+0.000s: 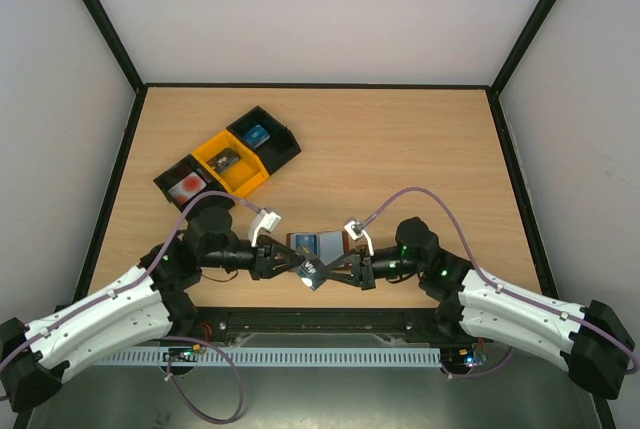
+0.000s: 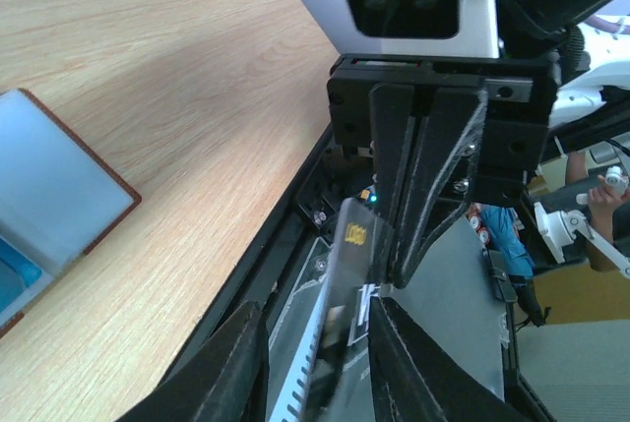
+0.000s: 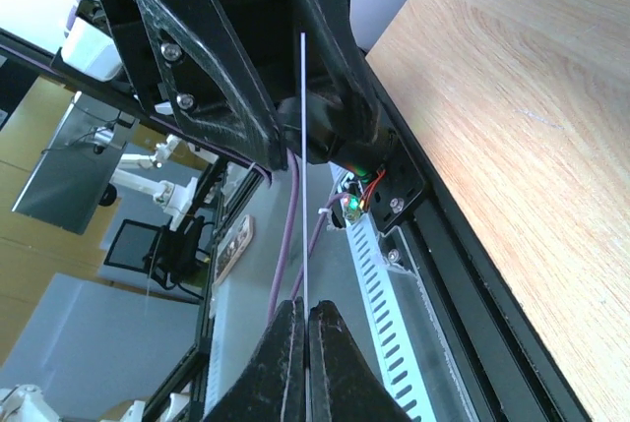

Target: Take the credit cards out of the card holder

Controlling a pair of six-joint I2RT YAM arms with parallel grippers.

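While clamped fully, right gripper [image 3: 303, 316]: pinching one end of a dark credit card [image 2: 351, 245], near the front edge of the table [image 1: 400, 149].
Left gripper [image 2: 315, 353]: partly open, straddling the other end, not clearly clamped.
Handling: likely light, stiff, slick; best pinched flat across the faces.
Card holder [image 1: 318, 244]: lying open on the table, just beyond.
Trays [image 1: 232, 161]: three more cards [image 1: 188, 185] inside.

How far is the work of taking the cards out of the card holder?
Done: the white card, grey card and blue card lie in the trays. In hand: the right gripper is shut on a fourth card, the open left gripper around it. Left: set it down; whether the open card holder hides more is unclear.
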